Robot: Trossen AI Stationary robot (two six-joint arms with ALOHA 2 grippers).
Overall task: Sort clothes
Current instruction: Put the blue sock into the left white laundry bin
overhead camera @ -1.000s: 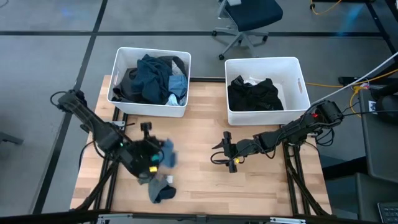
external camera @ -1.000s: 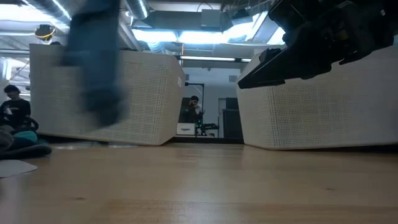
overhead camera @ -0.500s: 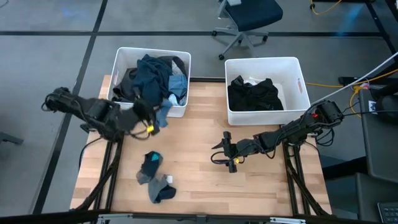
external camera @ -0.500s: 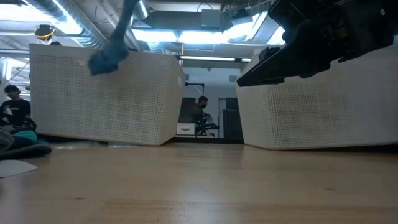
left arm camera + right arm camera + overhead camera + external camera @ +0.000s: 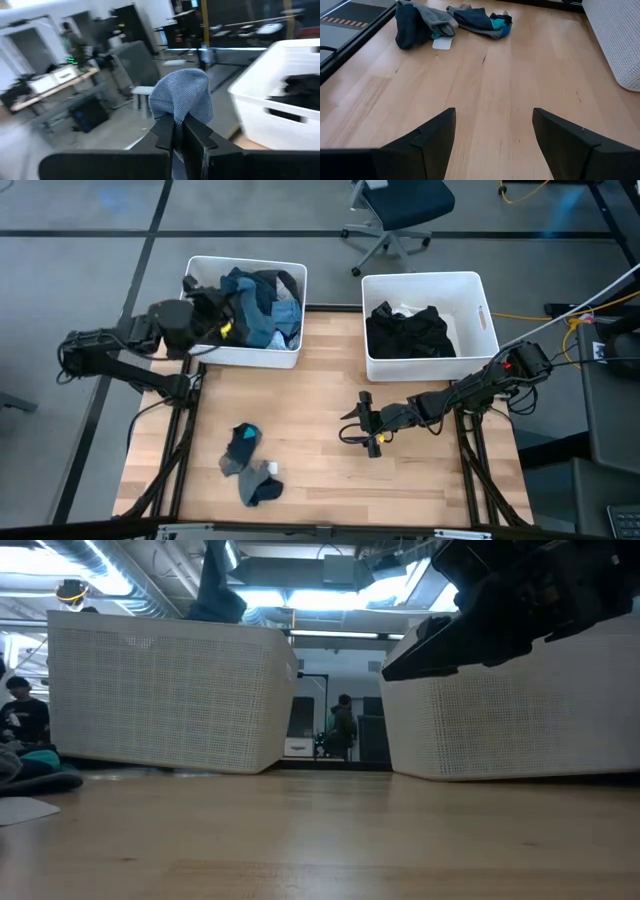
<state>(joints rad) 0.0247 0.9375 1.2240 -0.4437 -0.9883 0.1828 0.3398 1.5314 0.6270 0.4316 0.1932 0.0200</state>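
A light wooden table [image 5: 320,480] carries everything. Two white bins stand along its far edge: the left bin [image 5: 240,356] heaped with dark and blue clothes, the right bin [image 5: 425,367] holding black ones. Near the front left lie two small sock bundles, one dark with teal [image 5: 242,444], the other [image 5: 257,483] just beside it, with what looks like a white tag.

Table [image 5: 320,470]: pale wood planks, smooth matt grain. Bins [image 5: 425,352]: white plastic, fine perforated walls. Sock [image 5: 181,97]: grey-blue ribbed knit cloth. Clothes [image 5: 250,305]: soft matt fabric. Gripper fingers [image 5: 432,137]: matt black plastic.
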